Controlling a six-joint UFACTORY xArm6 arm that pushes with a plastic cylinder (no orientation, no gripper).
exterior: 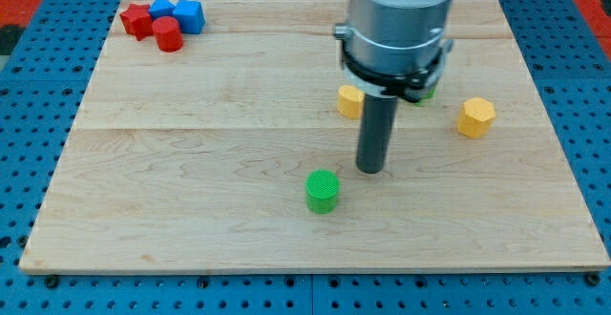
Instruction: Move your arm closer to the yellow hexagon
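Note:
The yellow hexagon [475, 116] lies on the wooden board [191, 162] at the view's right. My tip [370, 169] rests on the board, well to the left of the hexagon and a little lower in the view. A green cylinder [323, 191] stands just below and left of the tip, apart from it. A second yellow block [349, 100] sits above the tip, partly hidden by the rod; its shape is unclear.
At the board's top left is a cluster: a red star-like block [136, 19], a red cylinder [169, 34] and two blue blocks [162, 9] [189, 15]. A bit of a green block [429, 91] shows behind the arm's body [396, 29].

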